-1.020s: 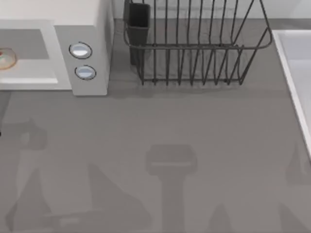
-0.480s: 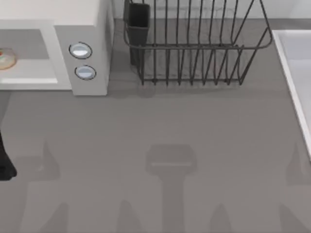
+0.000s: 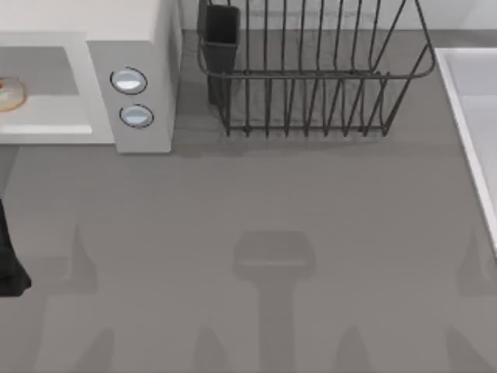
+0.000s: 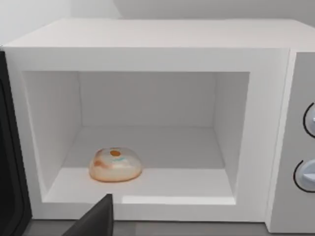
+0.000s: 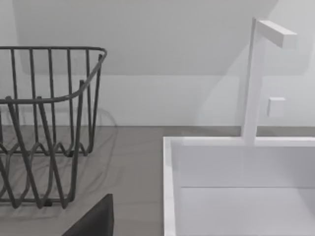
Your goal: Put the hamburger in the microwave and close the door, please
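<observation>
Inside the microwave (image 4: 147,49) ahead of our left gripper (image 3: 9,272) sits the hamburger (image 4: 115,164); the door (image 4: 10,162) stands swung out just beside that gripper, nearer our left arm. We cannot tell the gripper's state.

One microwave (image 4: 147,54) standing at the tabletop's far left corner | one hamburger (image 4: 115,164) lying in its cavity | two dials (image 3: 129,81) showing on its panel | one wire dish rack (image 3: 311,70) sitting along the far edge | one sink (image 5: 170,187) and one faucet (image 5: 253,78) occupying the right edge
</observation>
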Tool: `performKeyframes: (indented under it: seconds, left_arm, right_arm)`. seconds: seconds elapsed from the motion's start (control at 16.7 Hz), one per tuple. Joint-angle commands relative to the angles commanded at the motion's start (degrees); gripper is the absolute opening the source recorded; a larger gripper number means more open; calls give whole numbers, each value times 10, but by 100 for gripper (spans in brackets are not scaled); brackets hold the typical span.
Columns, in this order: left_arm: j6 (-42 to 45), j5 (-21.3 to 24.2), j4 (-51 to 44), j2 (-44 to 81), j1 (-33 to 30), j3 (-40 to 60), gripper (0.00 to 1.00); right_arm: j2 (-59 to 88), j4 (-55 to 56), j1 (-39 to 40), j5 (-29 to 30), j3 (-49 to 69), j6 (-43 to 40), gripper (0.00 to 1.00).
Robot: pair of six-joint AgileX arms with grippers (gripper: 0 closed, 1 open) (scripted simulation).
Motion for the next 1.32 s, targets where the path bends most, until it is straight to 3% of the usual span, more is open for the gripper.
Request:
performKeyframes:
  seconds: [0.78,1.32]
  left_arm:
    - [0,0,0,0,0,0,2]
    - [0,0,0,0,0,0,0]
  right_arm:
    - [0,0,0,0,0,0,100]
    - [0,0,0,0,0,0,100]
